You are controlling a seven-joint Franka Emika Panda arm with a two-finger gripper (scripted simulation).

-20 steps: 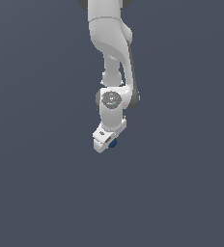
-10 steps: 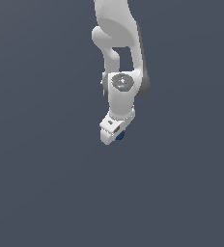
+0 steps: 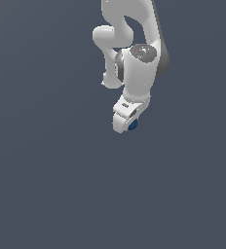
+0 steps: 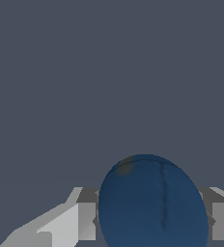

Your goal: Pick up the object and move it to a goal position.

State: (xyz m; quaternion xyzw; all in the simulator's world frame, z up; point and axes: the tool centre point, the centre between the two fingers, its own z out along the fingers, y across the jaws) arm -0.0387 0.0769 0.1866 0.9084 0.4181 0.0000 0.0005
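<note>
Because the dark blue ball (image 4: 152, 202) sits between the two fingers (image 4: 82, 219), the gripper (image 3: 127, 122) is clamped on it for carrying. In the exterior view the ball (image 3: 133, 125) shows at the gripper's 4 o'clock edge, below the arm (image 3: 137, 73); no goal marker shows.

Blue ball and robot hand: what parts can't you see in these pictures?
- Exterior view: most of the blue ball is hidden behind the white gripper; only a small edge shows.
- Wrist view: the ball's lower part is cut off by the picture's edge, and it covers the inner faces of the fingers.
- Exterior view: the arm's upper part runs off the top edge.
- Neither view shows any goal marker.
</note>
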